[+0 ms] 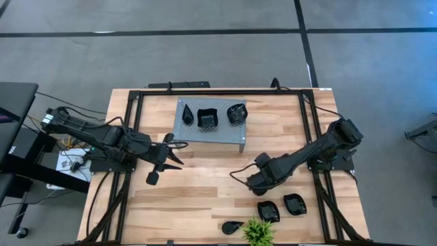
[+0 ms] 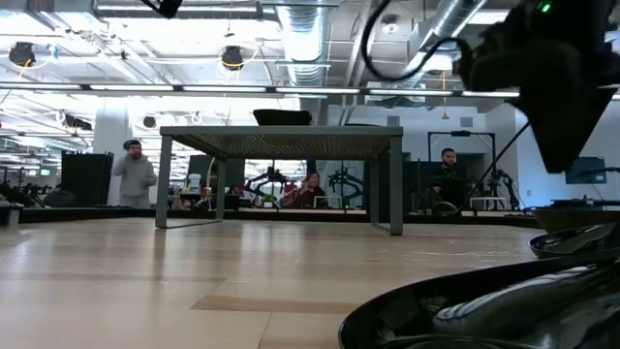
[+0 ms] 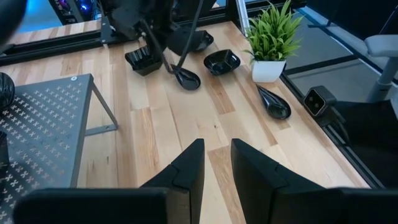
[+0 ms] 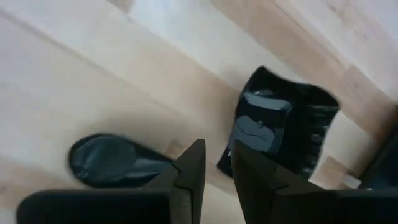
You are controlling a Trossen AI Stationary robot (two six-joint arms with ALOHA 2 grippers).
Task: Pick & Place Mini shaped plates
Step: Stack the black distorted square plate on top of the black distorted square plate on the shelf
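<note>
Three glossy black mini plates sit on top of the grey perforated stand [image 1: 212, 130]: a teardrop one [image 1: 186, 113], a squarish one [image 1: 207, 119] and a rounded one [image 1: 236, 113]. More plates lie near the table's near edge: two squarish [image 1: 268, 211] [image 1: 294, 203] and a teardrop [image 1: 231, 226]. My right gripper [image 4: 216, 163] is low over the table, slightly open. A squarish plate [image 4: 283, 124] and a spoon-like plate [image 4: 106, 160] lie flat just under it. My left gripper [image 3: 217, 163] waits left of the stand, open by a narrow gap and holding nothing. My right gripper points down at the squarish plate's rim corner [image 4: 225, 163], which shows in the gap between the fingertips. Whether the fingers touch it I cannot tell. The plate lies flat on the table.
A small green plant in a white pot [image 3: 268, 43] stands at the near edge beside the teardrop plate [image 3: 273, 103]. A black frame rail [image 1: 218, 91] runs round the table. Bare wood lies between the stand and my arms. People stand in the room behind [image 2: 134, 174].
</note>
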